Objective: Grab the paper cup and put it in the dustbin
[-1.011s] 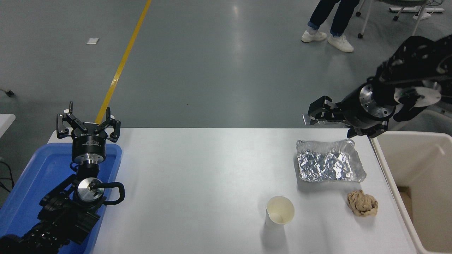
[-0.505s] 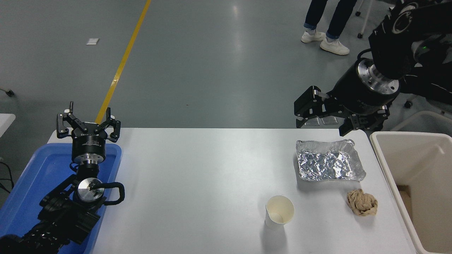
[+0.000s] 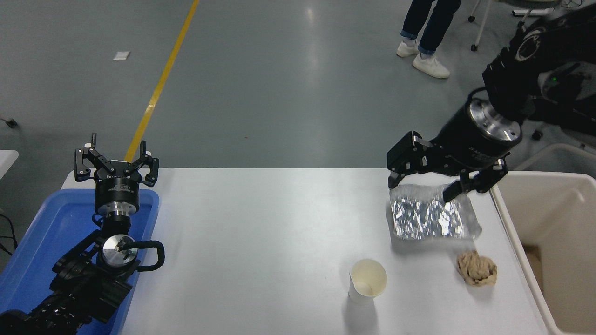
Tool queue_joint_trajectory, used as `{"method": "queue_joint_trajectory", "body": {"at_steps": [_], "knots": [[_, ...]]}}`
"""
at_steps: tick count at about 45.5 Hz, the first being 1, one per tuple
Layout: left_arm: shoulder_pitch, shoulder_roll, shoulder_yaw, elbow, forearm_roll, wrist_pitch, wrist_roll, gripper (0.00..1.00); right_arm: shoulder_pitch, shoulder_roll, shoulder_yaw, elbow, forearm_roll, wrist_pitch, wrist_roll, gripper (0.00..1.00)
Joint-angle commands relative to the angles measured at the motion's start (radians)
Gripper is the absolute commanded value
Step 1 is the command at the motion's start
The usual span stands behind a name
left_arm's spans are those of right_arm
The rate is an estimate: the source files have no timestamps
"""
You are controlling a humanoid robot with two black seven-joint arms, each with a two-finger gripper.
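One small white tapered paper cup [image 3: 368, 281] stands upright on the white table [image 3: 260, 232], mouth up, at the near right of the surface. It appears empty. Judged from its thin wall and rolled rim, it is very light, easily crushed and liable to tip or skid if nudged; a gentle hold across the upper wall just below the rim, or over one side of the rim, appears most secure.

The right gripper [image 3: 421, 179] hovers at the table's far right, over the crumpled silver foil tray [image 3: 433, 218], jaws spread wide and holding nothing. The cup lies at roughly 7 o'clock from this gripper, well apart from it, nearer the camera. A crumpled brown paper ball [image 3: 477, 268] sits at 3 o'clock of the cup, apart from it.

The large beige rectangular plastic dustbin [image 3: 512, 218] stands off the table's right edge. The left gripper [image 3: 116, 163] is parked over the shallow blue tray [image 3: 51, 232], fingers spread.
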Motion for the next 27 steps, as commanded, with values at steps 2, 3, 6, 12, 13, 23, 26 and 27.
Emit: {"method": "queue_joint_trajectory", "body": {"at_steps": [2,3,6,12,13,23,26,27], "knots": [[0.001,0.000,0.000,0.000,0.000,0.000,0.000,0.99,-0.079,-0.041,0.024,-0.037,-0.006,-0.001,0.000,1.00],[0.001,0.000,0.000,0.000,0.000,0.000,0.000,0.99,-0.084,-0.041,0.025,-0.040,-0.006,-0.005,0.000,1.00],[0.000,0.000,0.000,0.000,0.000,0.000,0.000,0.99,-0.111,-0.038,0.039,-0.042,-0.006,-0.027,0.000,1.00],[0.000,0.000,0.000,0.000,0.000,0.000,0.000,0.99,-0.191,-0.036,0.090,-0.043,-0.006,-0.108,-0.001,1.00],[0.000,0.000,0.000,0.000,0.000,0.000,0.000,0.99,-0.211,-0.035,0.100,-0.043,-0.006,-0.135,0.000,1.00],[0.000,0.000,0.000,0.000,0.000,0.000,0.000,0.99,-0.294,-0.001,0.131,-0.037,-0.003,-0.182,-0.001,1.00],[0.000,0.000,0.000,0.000,0.000,0.000,0.000,0.99,-0.320,0.007,0.143,-0.037,-0.004,-0.183,-0.001,0.96],[0.000,0.000,0.000,0.000,0.000,0.000,0.000,0.99,-0.329,0.010,0.148,-0.037,-0.004,-0.188,-0.001,0.95]]}}
